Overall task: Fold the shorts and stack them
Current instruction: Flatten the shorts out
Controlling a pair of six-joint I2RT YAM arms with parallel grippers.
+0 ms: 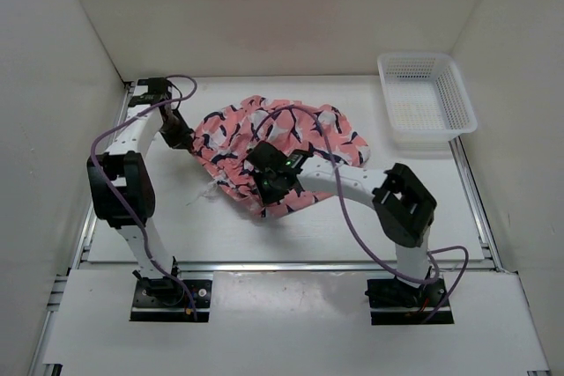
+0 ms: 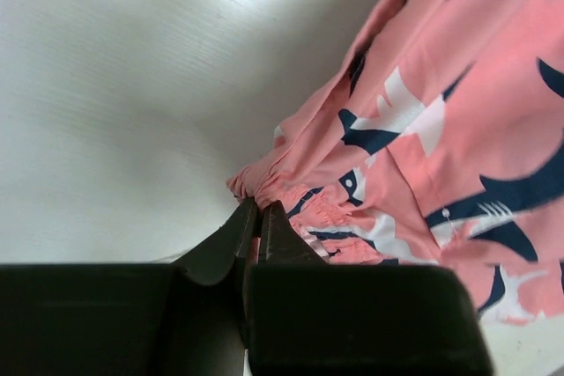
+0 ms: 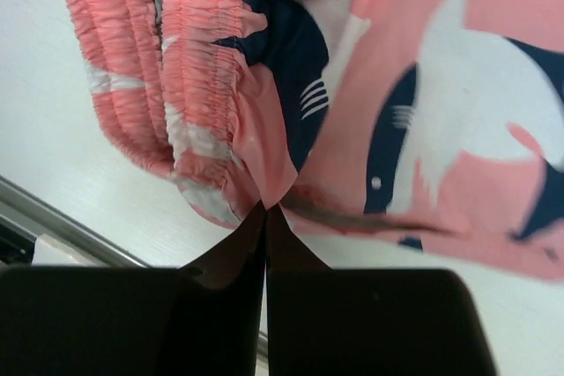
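Step in hand, as I judge it: grips are made for the first fold and nothing is folded yet. The shorts [image 1: 280,140] lie bunched and crumpled mid-surface [image 1: 229,235], well apart from the white mesh basket [image 1: 416,56] at the far right.

Left claw [image 2: 258,209]: jaws pressed together on a thin gathered edge at the shorts' left side. The rest of the cloth fans out to the right of the claw in the left wrist view, with bare surface to its left.

Right claw [image 3: 265,210]: jaws closed tight, nipping a fold of fabric right beside the ruched elastic waistband [image 3: 189,85]. In the top view it sits over the near edge of the heap.

Next move likely calls for both claws to lift and pull apart together so the cloth spreads flat, then carry one edge over the other. Uneven pulling could slip the thin left pinch. Stacking comes later.
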